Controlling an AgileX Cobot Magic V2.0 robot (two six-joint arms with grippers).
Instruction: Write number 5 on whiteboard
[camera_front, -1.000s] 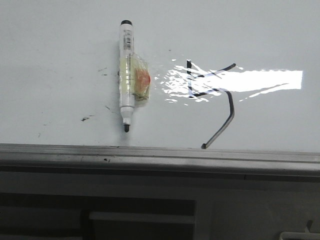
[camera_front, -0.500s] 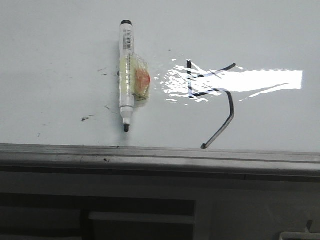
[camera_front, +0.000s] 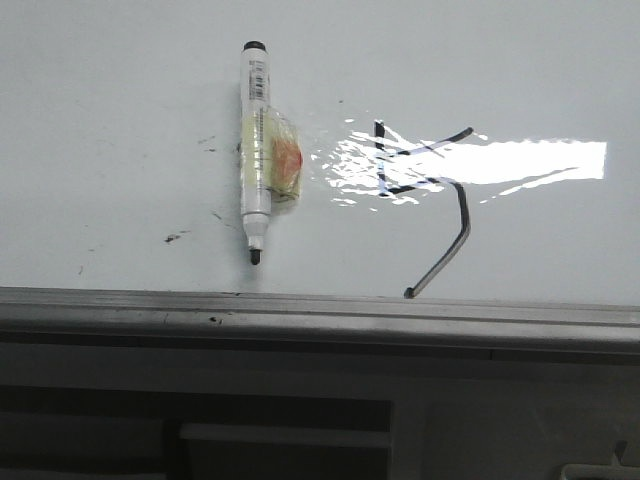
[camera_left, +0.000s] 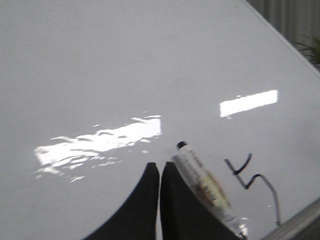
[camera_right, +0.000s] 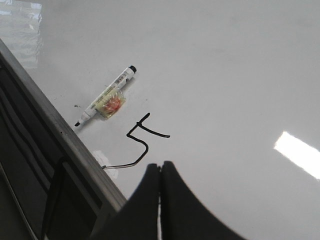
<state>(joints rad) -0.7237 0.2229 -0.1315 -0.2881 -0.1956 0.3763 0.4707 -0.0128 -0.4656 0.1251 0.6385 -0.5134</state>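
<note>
Glossy whiteboard (camera_front: 120, 120) bears the number 5 (camera_front: 425, 205), its tail hooking toward the frame; both grippers (camera_left: 159, 172) (camera_right: 160, 172) pressed together.

You see the number 5 (camera_front: 425, 205) drawn in thin black line on the whiteboard (camera_front: 120, 120), right of centre: a short upright stroke, a slanted top bar and a long hooked tail ending near the grey frame. Glare crosses its upper part. The glossy white board carries faint black smudges.
</note>
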